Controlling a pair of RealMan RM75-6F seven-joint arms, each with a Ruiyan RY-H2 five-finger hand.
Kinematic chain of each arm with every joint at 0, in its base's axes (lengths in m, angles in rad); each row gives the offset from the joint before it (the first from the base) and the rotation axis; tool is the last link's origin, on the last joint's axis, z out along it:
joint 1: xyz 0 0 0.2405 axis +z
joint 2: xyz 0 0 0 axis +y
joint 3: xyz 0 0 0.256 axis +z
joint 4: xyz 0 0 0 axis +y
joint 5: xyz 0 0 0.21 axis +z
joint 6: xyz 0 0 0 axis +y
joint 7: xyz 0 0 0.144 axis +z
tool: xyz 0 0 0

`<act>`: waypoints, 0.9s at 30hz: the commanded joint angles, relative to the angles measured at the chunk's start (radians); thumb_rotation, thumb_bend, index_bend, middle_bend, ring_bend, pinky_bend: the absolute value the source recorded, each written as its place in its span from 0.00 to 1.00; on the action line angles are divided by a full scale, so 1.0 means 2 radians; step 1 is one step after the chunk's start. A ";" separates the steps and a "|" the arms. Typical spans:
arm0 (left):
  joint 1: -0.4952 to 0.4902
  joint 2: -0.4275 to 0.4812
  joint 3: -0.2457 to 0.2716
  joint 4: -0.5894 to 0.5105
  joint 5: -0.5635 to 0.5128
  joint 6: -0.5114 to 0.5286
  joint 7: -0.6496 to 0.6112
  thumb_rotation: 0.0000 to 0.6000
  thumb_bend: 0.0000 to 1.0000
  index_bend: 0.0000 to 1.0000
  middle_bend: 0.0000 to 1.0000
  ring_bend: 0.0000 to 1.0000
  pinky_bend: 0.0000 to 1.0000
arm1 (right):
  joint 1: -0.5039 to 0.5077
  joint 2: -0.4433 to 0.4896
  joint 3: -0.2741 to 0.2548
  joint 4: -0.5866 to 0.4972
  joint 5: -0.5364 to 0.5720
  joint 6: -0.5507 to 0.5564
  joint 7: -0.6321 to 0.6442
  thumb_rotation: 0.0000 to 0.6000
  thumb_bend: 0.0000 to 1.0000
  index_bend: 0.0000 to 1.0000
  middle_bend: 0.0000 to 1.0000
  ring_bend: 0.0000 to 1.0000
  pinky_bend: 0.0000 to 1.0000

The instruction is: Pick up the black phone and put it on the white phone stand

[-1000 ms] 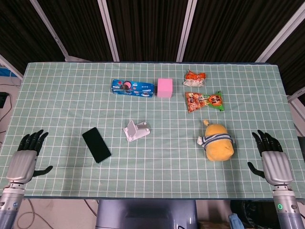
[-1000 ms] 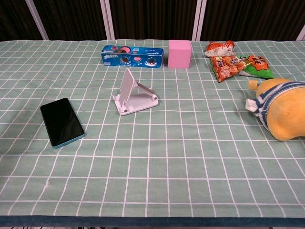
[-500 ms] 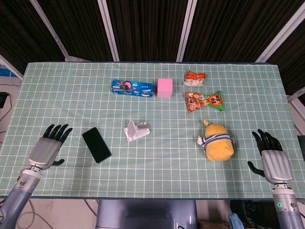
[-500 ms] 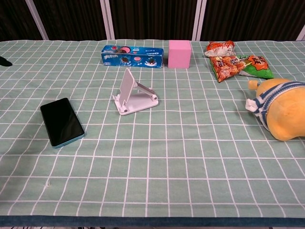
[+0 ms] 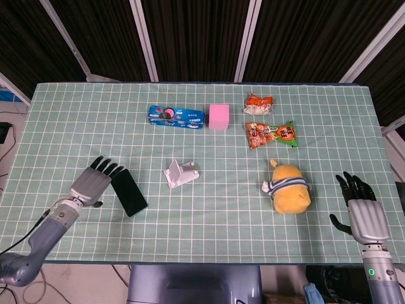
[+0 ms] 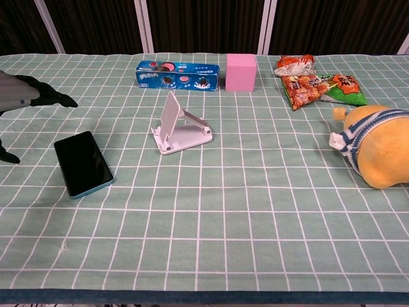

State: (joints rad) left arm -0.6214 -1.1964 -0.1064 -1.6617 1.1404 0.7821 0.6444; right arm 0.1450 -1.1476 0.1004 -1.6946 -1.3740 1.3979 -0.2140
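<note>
black phone (image 5: 128, 192): flat, screen up, lower left of centre in head view; long axis runs diagonally, upper-left to lower-right.
left hand (image 5: 97, 183): just left of the phone, fingers spread and pointing up-frame, holding nothing; fingertips sit by the phone's upper-left corner, contact cannot be told. Chest view shows its fingers and part of its grey back at the far left edge.
phone vs hand: phone lies to the hand's right; a short sideways reach looks enough.
white phone stand (image 5: 181, 173): right of the phone, near centre, apart from it; back plate tilted in chest view.
right hand (image 5: 361, 211): lower right corner, fingers apart, empty, well apart from the phone; left hand is far nearer.
room: bare surface (image 5: 209, 215) between phone and stand; phone well inside the near edge.
others: yellow plush (image 5: 288, 187), biscuit box (image 5: 176, 117), pink block (image 5: 219, 116), all clear of the path.
</note>
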 commanded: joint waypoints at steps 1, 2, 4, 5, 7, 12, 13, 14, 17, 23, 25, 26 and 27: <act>-0.019 -0.011 0.003 0.009 -0.017 -0.013 0.011 1.00 0.08 0.09 0.15 0.00 0.00 | 0.000 0.000 0.000 0.000 0.000 0.000 0.000 1.00 0.42 0.01 0.00 0.00 0.14; -0.023 -0.013 0.004 0.011 -0.021 -0.016 0.013 1.00 0.08 0.10 0.16 0.00 0.00 | -0.001 0.000 0.000 0.000 0.001 0.001 0.000 1.00 0.43 0.01 0.00 0.00 0.14; -0.033 -0.019 0.008 0.015 -0.028 -0.021 0.018 1.00 0.08 0.10 0.16 0.00 0.00 | -0.001 0.000 0.000 0.000 0.001 0.001 0.000 1.00 0.43 0.01 0.00 0.00 0.14; -0.036 -0.022 0.010 0.017 -0.031 -0.023 0.020 1.00 0.08 0.11 0.16 0.00 0.00 | -0.001 0.000 0.000 0.000 0.001 0.001 0.000 1.00 0.43 0.01 0.00 0.00 0.14; -0.044 -0.028 0.015 0.022 -0.036 -0.027 0.024 1.00 0.08 0.12 0.17 0.00 0.00 | -0.001 0.000 0.000 0.000 0.002 0.001 0.001 1.00 0.42 0.01 0.00 0.00 0.14; -0.061 -0.042 0.025 0.032 -0.042 -0.036 0.033 1.00 0.08 0.13 0.17 0.00 0.00 | -0.002 0.000 0.000 0.000 0.002 0.002 0.001 1.00 0.42 0.01 0.00 0.00 0.14; -0.064 -0.045 0.027 0.034 -0.044 -0.036 0.035 1.00 0.08 0.14 0.17 0.00 0.00 | -0.002 0.000 0.000 0.000 0.002 0.002 0.001 1.00 0.42 0.01 0.00 0.00 0.14; -0.067 -0.047 0.028 0.035 -0.045 -0.035 0.035 1.00 0.08 0.14 0.17 0.00 0.00 | -0.002 0.000 0.000 0.000 0.002 0.002 0.001 1.00 0.42 0.01 0.00 0.00 0.14; -0.074 -0.053 0.032 0.036 -0.049 -0.035 0.035 1.00 0.08 0.17 0.17 0.00 0.00 | -0.002 0.000 0.000 0.000 0.003 0.002 0.002 1.00 0.42 0.01 0.00 0.00 0.14; -0.087 -0.059 0.041 0.039 -0.057 -0.034 0.035 1.00 0.09 0.21 0.18 0.00 0.00 | -0.002 0.000 0.000 0.000 0.003 0.002 0.002 1.00 0.42 0.01 0.00 0.00 0.14; -0.090 -0.061 0.044 0.039 -0.060 -0.033 0.034 1.00 0.09 0.23 0.19 0.00 0.00 | -0.002 0.000 0.000 0.000 0.003 0.003 0.003 1.00 0.42 0.01 0.00 0.00 0.14; -0.092 -0.062 0.046 0.039 -0.061 -0.033 0.034 1.00 0.09 0.23 0.19 0.00 0.00 | -0.002 0.000 0.000 0.000 0.003 0.003 0.003 1.00 0.42 0.01 0.00 0.00 0.14; -0.093 -0.063 0.048 0.039 -0.061 -0.032 0.035 1.00 0.09 0.23 0.20 0.00 0.00 | -0.002 0.000 0.000 0.000 0.003 0.003 0.003 1.00 0.42 0.01 0.00 0.00 0.14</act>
State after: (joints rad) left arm -0.8061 -1.3204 -0.0124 -1.5842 1.0191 0.7164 0.7137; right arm 0.1406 -1.1481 0.1007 -1.6947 -1.3684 1.4037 -0.2086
